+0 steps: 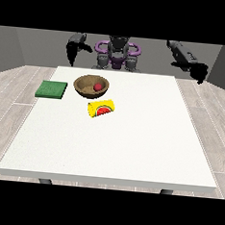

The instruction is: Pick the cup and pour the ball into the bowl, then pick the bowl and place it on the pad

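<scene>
Hand at the view's left (73, 50): raised behind the bowl, holding nothing; finger state unclear.
Pad (52, 89): flat green square, left of the bowl.
Bowl (91, 86): brown, wood-like, probably stiff and light; best gripped at the rim.
Ball (97, 86): red, inside the bowl.
Cup (101, 107): yellow, melon print, lying just in front of the bowl.
Hand at the view's right (199, 71): well right of the bowl, holding nothing; finger state unclear.

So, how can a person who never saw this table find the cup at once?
Start at the white table and find the wooden bowl holding a red ball. Just in front of the bowl, toward the camera, the cup lies on its side. It alone is yellow, with a watermelon slice picture.
</scene>
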Available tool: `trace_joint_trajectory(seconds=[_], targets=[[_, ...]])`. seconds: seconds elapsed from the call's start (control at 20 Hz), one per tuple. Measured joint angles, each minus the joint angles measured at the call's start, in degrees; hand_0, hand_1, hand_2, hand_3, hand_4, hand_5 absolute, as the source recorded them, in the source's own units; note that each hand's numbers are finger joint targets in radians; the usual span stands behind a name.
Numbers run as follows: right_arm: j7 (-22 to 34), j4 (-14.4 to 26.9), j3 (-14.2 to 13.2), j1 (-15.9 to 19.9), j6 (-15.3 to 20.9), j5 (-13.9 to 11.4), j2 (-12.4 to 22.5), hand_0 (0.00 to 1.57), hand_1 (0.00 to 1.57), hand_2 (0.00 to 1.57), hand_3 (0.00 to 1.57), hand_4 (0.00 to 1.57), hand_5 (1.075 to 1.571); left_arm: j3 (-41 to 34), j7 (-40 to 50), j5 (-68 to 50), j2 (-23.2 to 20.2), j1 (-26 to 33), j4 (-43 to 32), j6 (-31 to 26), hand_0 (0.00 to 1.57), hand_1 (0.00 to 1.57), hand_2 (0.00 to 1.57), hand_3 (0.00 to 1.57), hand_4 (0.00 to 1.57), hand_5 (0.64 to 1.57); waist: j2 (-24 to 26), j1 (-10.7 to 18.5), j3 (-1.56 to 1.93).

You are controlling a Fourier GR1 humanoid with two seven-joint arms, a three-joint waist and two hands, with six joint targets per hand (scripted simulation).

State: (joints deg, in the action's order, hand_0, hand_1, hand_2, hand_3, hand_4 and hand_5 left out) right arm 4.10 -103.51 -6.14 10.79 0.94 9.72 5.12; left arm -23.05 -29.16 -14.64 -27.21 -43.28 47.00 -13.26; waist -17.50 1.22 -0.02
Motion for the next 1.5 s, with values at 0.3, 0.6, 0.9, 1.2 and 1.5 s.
trace_joint_trajectory(seconds=[0.3,0.6,0.9,1.2,1.5], targets=[[-8.1,14.0,-2.5,2.0,-2.7,1.7,-0.8,0.0,0.0,0.0,0.0,0.36,1.571,0.3,8.0,-0.2,-6.3,-5.3,2.2,-0.6,0.0,0.0,0.0,0.0,0.0,1.527,-0.8,0.1,0.1],[-15.2,27.4,-5.9,4.3,-7.4,3.7,1.1,0.0,0.0,0.0,0.0,0.29,1.57,-0.3,13.1,-1.4,-11.0,-8.2,3.8,-1.7,0.0,0.0,0.0,0.0,0.0,1.548,-1.1,-0.6,0.1],[-19.0,39.1,-7.1,8.6,-8.1,3.8,0.7,0.0,0.0,0.0,0.0,0.41,1.571,-0.6,18.3,-3.0,-13.7,-11.7,5.1,-1.9,0.0,0.0,0.0,0.0,0.0,1.535,-0.5,-0.5,0.1],[-19.8,48.8,-9.7,14.9,-7.5,5.1,1.8,0.0,0.0,0.0,0.0,0.38,1.571,-0.5,22.0,-4.6,-15.4,-14.0,6.8,-2.4,0.0,0.0,0.0,0.0,0.0,1.534,-0.7,0.7,0.08],[-27.4,52.6,-10.9,15.9,-7.8,4.7,2.0,0.0,0.0,0.0,0.0,0.29,1.566,-0.9,23.2,-6.0,-16.8,-15.5,8.8,-2.6,0.0,0.0,0.0,0.0,0.0,1.527,-2.3,1.5,-0.85]])
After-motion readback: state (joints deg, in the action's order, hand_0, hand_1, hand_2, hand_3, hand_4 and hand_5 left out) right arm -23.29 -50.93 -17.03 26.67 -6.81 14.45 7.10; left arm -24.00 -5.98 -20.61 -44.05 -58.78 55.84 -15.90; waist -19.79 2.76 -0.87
